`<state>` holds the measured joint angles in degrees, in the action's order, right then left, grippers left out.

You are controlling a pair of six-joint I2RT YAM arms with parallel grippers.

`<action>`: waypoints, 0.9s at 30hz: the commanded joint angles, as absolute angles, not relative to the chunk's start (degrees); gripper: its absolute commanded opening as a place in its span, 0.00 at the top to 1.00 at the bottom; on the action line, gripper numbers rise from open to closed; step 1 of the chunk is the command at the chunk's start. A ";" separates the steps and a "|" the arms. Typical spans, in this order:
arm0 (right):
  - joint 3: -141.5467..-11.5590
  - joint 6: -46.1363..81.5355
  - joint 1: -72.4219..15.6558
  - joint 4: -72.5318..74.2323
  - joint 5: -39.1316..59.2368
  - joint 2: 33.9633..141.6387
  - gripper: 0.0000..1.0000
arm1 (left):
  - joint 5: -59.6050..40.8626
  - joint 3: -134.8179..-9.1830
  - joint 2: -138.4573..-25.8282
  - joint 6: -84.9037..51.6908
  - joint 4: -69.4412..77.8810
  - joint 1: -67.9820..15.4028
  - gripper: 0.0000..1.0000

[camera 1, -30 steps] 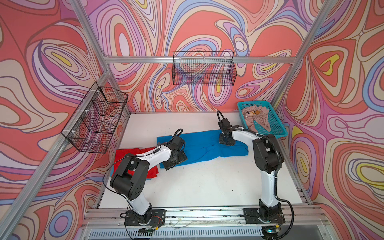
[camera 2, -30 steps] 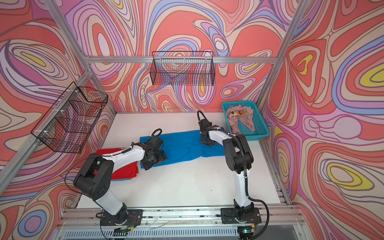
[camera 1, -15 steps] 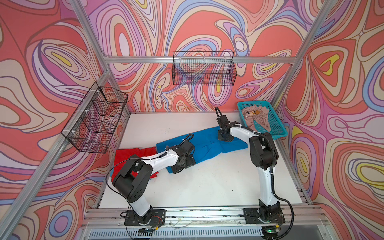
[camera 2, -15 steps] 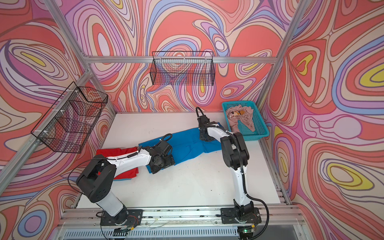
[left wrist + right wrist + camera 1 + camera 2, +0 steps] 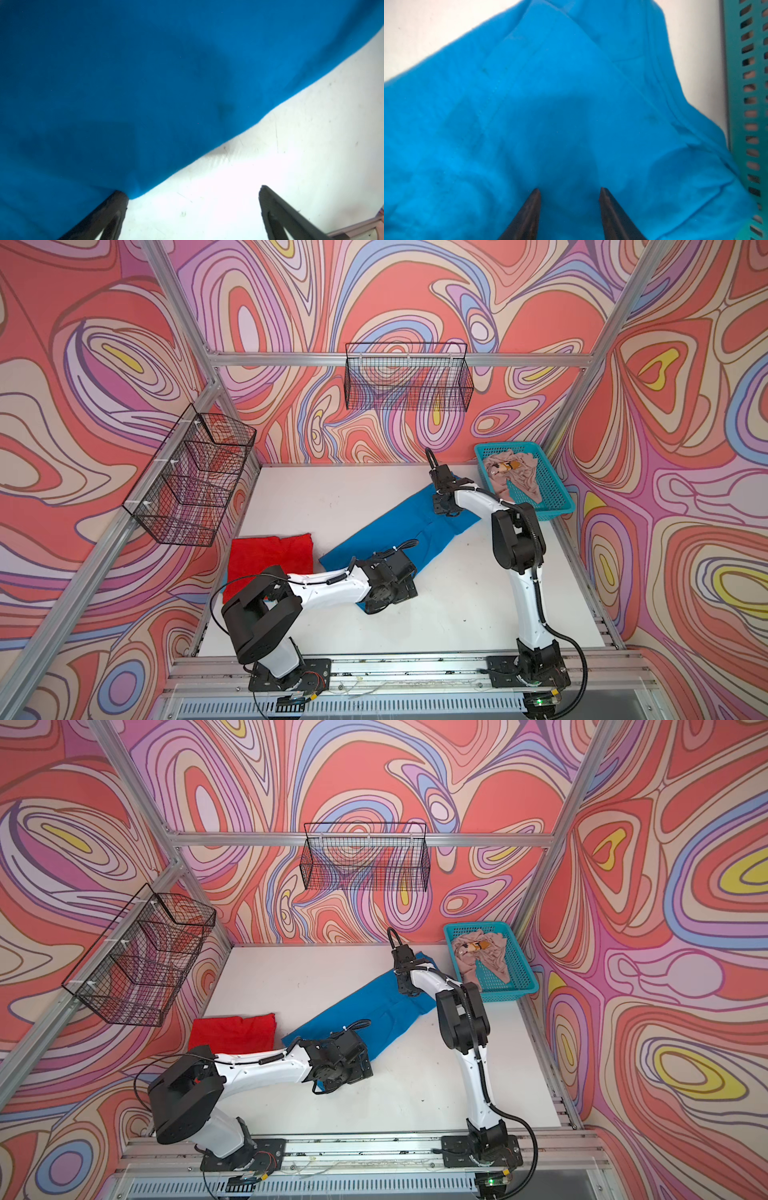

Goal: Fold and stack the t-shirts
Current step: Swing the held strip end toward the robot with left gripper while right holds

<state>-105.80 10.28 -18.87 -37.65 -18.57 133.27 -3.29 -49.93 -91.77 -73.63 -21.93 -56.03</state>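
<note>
Nearby, turquoise basket (image 5: 550, 497) beside blue t-shirt (image 5: 390, 531) — left gripper (image 5: 192, 189) wide, right gripper (image 5: 570, 189) half-spread, both empty.

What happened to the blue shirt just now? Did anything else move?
The left gripper, open, slid toward the front of the table, and one end of the blue shirt swung with it, so it now lies slanted. More of the red shirt shows. The right gripper stayed at the far end; basket and beige shirt stayed put.
</note>
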 commanded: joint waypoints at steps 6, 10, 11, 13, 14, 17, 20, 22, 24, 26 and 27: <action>-111.01 7.75 -18.54 -40.18 -13.21 135.61 0.45 | -6.84 -47.29 -89.44 -79.45 -30.11 -59.33 0.00; -112.91 8.01 -18.57 -42.41 -15.46 134.39 0.44 | -7.18 -49.61 -86.41 -79.34 -32.89 -61.22 0.00; -112.30 8.54 -18.55 -42.17 -15.92 133.02 0.43 | -6.72 -50.71 -85.43 -78.93 -34.35 -61.67 0.00; -109.86 9.48 -18.54 -40.43 -15.93 129.28 0.41 | -5.24 -52.59 -83.50 -77.71 -37.74 -62.22 0.00; -108.91 9.95 -18.54 -40.05 -15.76 127.44 0.41 | -4.61 -53.33 -82.34 -76.81 -38.90 -62.23 0.00; -104.77 12.39 -18.56 -39.10 -14.48 122.25 0.40 | 0.54 -56.67 -79.29 -71.77 -45.23 -61.41 0.00; -99.23 15.53 -18.54 -38.19 -11.82 118.29 0.39 | 3.51 -59.04 -77.45 -64.41 -50.04 -56.11 0.00; -95.13 17.90 -18.54 -37.50 -10.54 116.26 0.38 | 2.83 -59.57 -76.99 -58.59 -50.17 -50.57 0.00; -90.24 19.90 -18.59 -35.45 -9.27 114.41 0.38 | 4.38 -60.91 -77.61 -53.09 -50.69 -45.46 0.00; -86.59 20.89 -18.54 -33.44 -9.06 113.82 0.38 | 6.14 -62.67 -79.15 -49.24 -50.89 -41.66 0.00; -85.71 21.14 -18.53 -33.08 -9.43 114.21 0.38 | 6.97 -63.31 -80.12 -47.18 -50.02 -40.17 0.00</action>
